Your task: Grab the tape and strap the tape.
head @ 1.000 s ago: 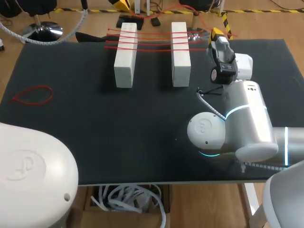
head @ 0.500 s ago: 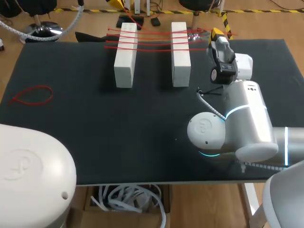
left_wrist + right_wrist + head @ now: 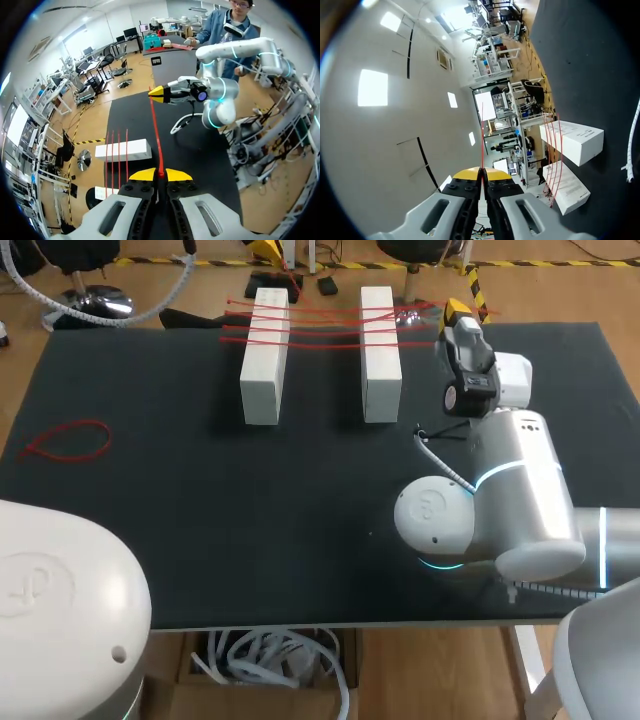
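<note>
Red tape [image 3: 156, 127] hangs in a slack curve between the two grippers. One end is pinched in the left gripper [image 3: 160, 175], whose yellow tips are clenched together on the strand. The other end is gripped by the right gripper [image 3: 456, 310], also clenched tight on it, at the far right of the table [image 3: 250, 520] and just to the right of the right white block [image 3: 379, 352]. The left white block [image 3: 264, 355] is set near it at the far middle of the table, the two standing parallel with a gap between them. Four red strands [image 3: 325, 325] are laid side by side across both blocks. A loose red loop [image 3: 70, 440] is seen flat on the left side of the table, well apart from the blocks.
</note>
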Robot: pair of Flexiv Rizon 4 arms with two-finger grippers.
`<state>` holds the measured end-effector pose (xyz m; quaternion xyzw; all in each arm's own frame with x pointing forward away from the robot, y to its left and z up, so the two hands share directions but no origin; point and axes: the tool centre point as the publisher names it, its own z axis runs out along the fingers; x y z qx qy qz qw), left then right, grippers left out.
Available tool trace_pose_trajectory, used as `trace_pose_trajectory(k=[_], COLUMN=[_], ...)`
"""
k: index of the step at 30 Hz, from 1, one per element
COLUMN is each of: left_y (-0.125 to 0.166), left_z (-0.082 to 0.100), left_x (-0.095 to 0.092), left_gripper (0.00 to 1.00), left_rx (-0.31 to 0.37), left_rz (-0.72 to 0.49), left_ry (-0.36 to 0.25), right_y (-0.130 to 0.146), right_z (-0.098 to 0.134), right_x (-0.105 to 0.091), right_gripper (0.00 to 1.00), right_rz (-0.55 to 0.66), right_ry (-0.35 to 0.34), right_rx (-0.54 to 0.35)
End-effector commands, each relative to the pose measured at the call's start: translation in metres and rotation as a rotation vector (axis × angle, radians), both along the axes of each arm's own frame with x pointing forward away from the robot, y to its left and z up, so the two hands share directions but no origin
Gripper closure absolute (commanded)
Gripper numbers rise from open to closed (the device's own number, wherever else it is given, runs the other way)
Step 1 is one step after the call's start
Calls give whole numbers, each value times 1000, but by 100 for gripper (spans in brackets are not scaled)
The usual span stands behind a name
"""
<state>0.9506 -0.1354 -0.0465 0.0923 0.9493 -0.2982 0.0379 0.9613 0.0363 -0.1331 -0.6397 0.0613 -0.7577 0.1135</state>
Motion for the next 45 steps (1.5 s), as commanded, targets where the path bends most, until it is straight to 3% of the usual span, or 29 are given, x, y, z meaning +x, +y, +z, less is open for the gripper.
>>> trace_pose_trajectory(k=[1,33,35,37,39,43,45], left_y=[-4,-16,-16,-16,-16,-16,-16], left_z=[0,-2,-2,-2,-2,-2,-2], left_x=[2,-2,-2,-2,-2,-2,-2], left_gripper=[100,100,100,100,100,100,100], left_rx=[13,30,30,30,30,30,30], left_rz=[-5,-54,-54,-54,-54,-54,-54], left_ry=[6,-4,-4,-4,-4,-4,-4], right_y=[0,0,1,-2,-5,-5,-6], right_z=[2,2,2,2,5,22,31], right_x=[-1,-1,0,-1,-1,-2,0], right_gripper=[100,100,100,100,100,100,100], right_rz=[-3,-3,-26,-47,-27,32,38], right_ry=[7,7,29,86,150,115,97], right_rx=[-1,-1,-33,-125,-279,-558,-628])
